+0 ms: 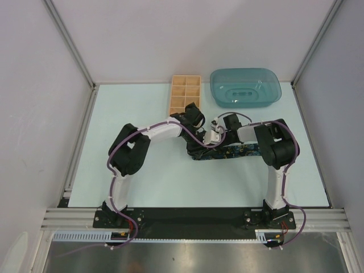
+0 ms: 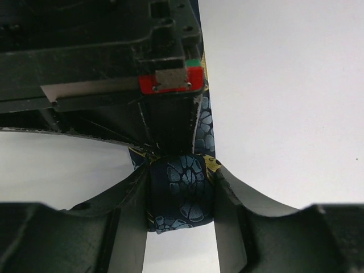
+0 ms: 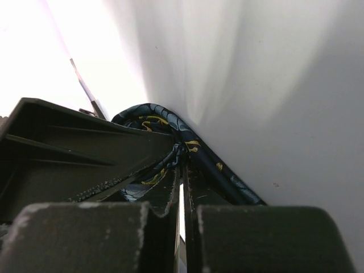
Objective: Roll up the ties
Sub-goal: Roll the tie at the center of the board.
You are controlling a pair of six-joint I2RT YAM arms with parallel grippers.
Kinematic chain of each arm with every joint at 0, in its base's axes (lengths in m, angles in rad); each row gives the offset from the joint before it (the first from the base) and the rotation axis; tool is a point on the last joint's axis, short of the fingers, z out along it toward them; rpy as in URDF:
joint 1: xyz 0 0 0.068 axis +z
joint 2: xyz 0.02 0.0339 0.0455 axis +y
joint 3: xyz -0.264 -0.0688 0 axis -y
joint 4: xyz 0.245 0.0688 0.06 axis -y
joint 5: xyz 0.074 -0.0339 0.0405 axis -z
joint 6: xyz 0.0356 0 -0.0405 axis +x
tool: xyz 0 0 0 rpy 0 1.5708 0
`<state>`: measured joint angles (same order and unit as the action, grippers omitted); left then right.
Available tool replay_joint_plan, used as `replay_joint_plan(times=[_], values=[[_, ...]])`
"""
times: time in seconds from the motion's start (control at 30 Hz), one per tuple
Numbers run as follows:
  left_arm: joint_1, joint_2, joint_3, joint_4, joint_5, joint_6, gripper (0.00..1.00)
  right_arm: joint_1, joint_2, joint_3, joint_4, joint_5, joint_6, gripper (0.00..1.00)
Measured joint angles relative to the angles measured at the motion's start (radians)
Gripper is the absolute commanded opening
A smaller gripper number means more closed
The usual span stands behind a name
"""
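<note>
One dark navy tie (image 1: 242, 151) with a blue and yellow pattern lies across the middle of the table, its left end bunched up. My left gripper (image 1: 195, 141) is over that left end. In the left wrist view it (image 2: 181, 196) is shut on a folded or rolled part of the tie (image 2: 182, 187). My right gripper (image 1: 210, 141) sits just right of it. In the right wrist view its jaws (image 3: 183, 162) are closed, pinching the tie's fabric (image 3: 165, 126) at their tips. The right gripper's body (image 2: 170, 82) fills the top of the left wrist view.
A compartmented wooden box (image 1: 185, 94) stands at the back centre. A teal plastic tray (image 1: 245, 87) stands at the back right. Metal frame rails (image 1: 79, 142) run along the table's sides. The right arm's elbow (image 1: 278, 145) rises over the tie's right end.
</note>
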<state>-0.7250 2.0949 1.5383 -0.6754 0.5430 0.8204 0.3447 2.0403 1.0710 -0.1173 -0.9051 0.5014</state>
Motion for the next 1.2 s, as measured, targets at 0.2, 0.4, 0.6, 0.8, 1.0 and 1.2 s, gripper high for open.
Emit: replay_joint_plan(times=[0.2,0.4,0.6,0.8,1.0,1.2], values=[[-0.016,0.047,0.075,-0.064,-0.03,-0.011,0.39,-0.01,-0.021,-0.029,0.022,0.001,0.007,0.18],[-0.041,0.113,0.185,-0.159,-0.071,-0.027,0.37,-0.035,-0.072,-0.074,-0.026,0.014,-0.033,0.22],[-0.047,0.135,0.225,-0.197,-0.091,-0.034,0.37,-0.074,-0.123,-0.099,-0.091,0.005,-0.066,0.31],[-0.049,0.135,0.225,-0.199,-0.097,-0.032,0.38,-0.106,-0.185,-0.13,-0.026,-0.013,0.004,0.41],[-0.05,0.135,0.225,-0.199,-0.097,-0.029,0.39,-0.104,-0.178,-0.172,0.139,-0.038,0.143,0.45],[-0.05,0.134,0.224,-0.198,-0.098,-0.026,0.4,-0.093,-0.142,-0.218,0.285,-0.043,0.236,0.43]])
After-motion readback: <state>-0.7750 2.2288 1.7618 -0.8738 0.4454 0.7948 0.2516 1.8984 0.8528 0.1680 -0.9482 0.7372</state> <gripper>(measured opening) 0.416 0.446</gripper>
